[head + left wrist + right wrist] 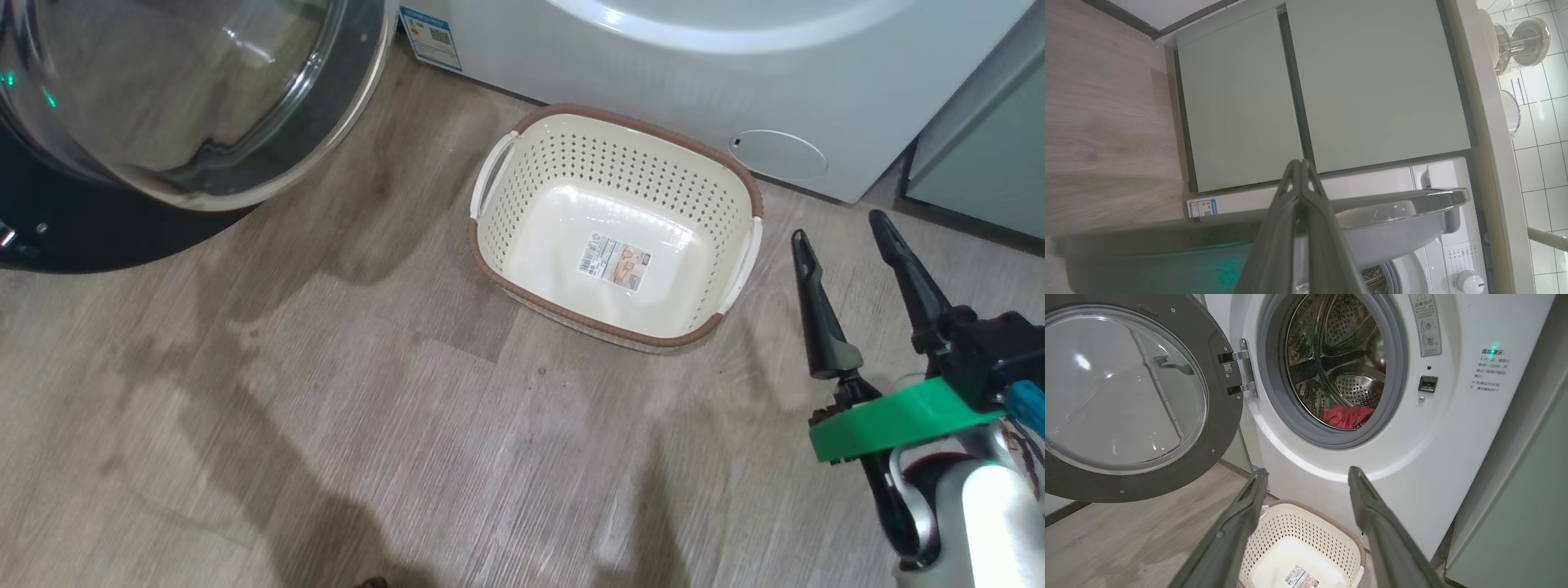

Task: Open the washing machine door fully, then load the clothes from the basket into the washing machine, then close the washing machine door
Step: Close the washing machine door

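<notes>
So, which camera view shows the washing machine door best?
The right wrist view: the door is nearly whole there, standing open on its hinge, with dark rim and glass clear. The head view shows part of its glass bowl and rim from above. The left wrist view shows it edge-on and blurred.

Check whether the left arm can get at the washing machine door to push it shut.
Probably yes: the left gripper, jaws shut, sits close by the washing machine door at its rim, with nothing between them.
</notes>
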Robot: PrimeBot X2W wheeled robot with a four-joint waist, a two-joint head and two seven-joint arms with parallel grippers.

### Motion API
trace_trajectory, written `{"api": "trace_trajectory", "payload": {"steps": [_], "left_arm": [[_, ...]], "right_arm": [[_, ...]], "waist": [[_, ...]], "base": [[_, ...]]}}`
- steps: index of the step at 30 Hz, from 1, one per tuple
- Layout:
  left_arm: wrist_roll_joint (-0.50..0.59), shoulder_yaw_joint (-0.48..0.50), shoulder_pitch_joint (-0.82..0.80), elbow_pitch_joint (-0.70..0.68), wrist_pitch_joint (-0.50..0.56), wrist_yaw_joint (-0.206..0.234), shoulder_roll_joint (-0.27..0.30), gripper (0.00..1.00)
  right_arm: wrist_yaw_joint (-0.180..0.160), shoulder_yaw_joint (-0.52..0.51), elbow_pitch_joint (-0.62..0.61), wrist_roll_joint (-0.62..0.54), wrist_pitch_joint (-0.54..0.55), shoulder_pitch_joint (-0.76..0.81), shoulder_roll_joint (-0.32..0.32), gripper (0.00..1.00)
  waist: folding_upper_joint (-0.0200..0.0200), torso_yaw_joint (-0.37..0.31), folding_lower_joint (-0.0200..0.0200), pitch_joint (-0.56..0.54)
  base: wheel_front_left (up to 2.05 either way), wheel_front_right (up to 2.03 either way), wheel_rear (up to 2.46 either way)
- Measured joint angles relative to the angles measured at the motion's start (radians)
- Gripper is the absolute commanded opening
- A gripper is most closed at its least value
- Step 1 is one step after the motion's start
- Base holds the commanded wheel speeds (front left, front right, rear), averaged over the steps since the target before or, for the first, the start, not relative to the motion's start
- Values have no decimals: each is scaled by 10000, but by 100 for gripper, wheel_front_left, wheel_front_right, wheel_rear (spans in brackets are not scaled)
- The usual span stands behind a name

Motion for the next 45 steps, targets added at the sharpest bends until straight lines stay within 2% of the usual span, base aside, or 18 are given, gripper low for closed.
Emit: {"api": "trace_trajectory", "payload": {"steps": [11,23,31,45], "left_arm": [[-232,-205,-9,65,1478,-121,33,0],[-779,-286,1004,-1586,3590,-125,-44,0],[-1177,-579,1707,-3080,4696,-105,-500,0],[-1664,-1310,3602,-7317,6094,959,-993,0]], "right_arm": [[0,178,111,0,0,-6,0,100],[0,-27,324,17,-105,1,0,100],[0,-44,508,274,-343,1,2,100],[0,-42,844,863,-1108,0,4,100]], "waist": [[0,130,0,-101],[0,106,0,-419],[0,-69,0,-596],[0,-1174,0,-864]], "base": [[0,0,0],[0,0,0],[0,0,0],[0,0,0]]}}
